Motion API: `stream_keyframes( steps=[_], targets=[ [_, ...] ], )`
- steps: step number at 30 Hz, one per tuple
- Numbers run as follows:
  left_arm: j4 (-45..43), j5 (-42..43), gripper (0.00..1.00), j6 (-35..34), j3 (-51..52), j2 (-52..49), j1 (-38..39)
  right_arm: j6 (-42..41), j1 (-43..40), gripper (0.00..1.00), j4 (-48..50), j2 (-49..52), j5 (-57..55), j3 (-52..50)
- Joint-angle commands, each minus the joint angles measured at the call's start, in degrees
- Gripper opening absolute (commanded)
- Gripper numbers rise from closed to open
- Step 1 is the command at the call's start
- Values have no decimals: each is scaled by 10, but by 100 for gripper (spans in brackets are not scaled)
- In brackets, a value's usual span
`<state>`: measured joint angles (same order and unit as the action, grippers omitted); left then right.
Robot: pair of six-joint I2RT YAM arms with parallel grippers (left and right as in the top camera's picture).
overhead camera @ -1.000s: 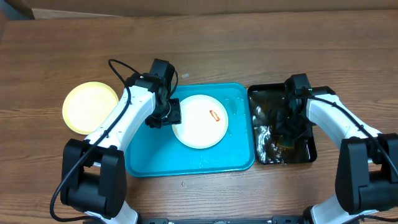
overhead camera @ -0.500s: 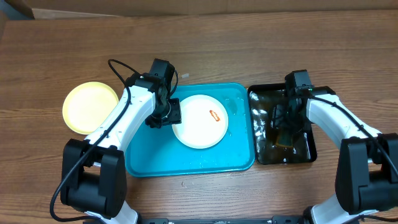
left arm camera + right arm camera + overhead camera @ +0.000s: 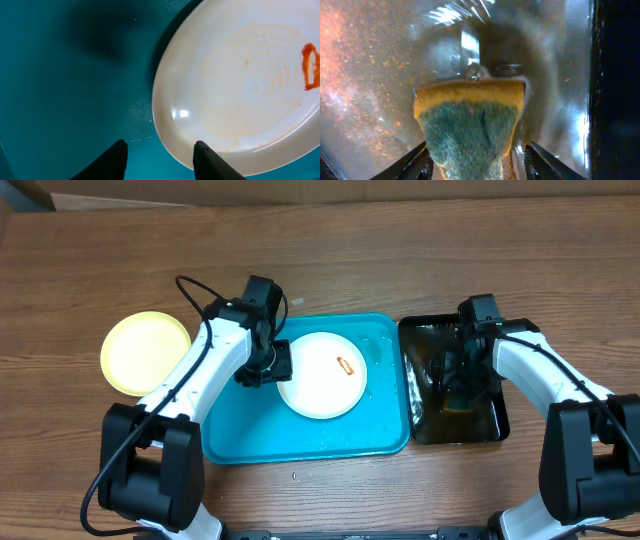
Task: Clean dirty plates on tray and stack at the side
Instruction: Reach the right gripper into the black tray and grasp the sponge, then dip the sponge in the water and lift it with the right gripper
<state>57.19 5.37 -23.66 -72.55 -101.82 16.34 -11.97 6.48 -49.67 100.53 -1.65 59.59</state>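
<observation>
Your wooden surface holds the yellow plate aside, seemingly done. The white plate in the blue tray needs its red smear wiped. The left end effector gapes at its rim; the right end effector flanks the sponge, grip unclear.

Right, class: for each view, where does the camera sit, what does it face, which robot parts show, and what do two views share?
Overhead: above the table, looking down at the turquoise tray, black tray and yellow plate; both arms show.
Left wrist: on that arm, facing the white plate; left gripper shows.
Right wrist: on that arm, facing the sponge; right gripper shows.
Shared: white plate, overhead and left wrist.
</observation>
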Motion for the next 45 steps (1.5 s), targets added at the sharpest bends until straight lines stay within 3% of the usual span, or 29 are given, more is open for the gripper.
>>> stream_keyframes(
  steps=[1, 5, 9, 29, 45],
  targets=[
    [-6, 4, 39, -4, 2, -7, 10, -3, 2, 59, -6, -3, 3, 5],
    [-12, 3, 34, -4, 2, -10, 10, -3, 2, 59, -6, -3, 3, 5],
    [-21, -31, 35, -17, 14, -19, 10, -3, 2, 59, -6, -3, 2, 5],
    [-104, -30, 31, -23, 76, -20, 10, -3, 2, 59, -6, -3, 2, 5],
    [-111, -28, 24, -23, 77, -37, 9, -2, 2, 59, -6, -3, 2, 5]
  ],
)
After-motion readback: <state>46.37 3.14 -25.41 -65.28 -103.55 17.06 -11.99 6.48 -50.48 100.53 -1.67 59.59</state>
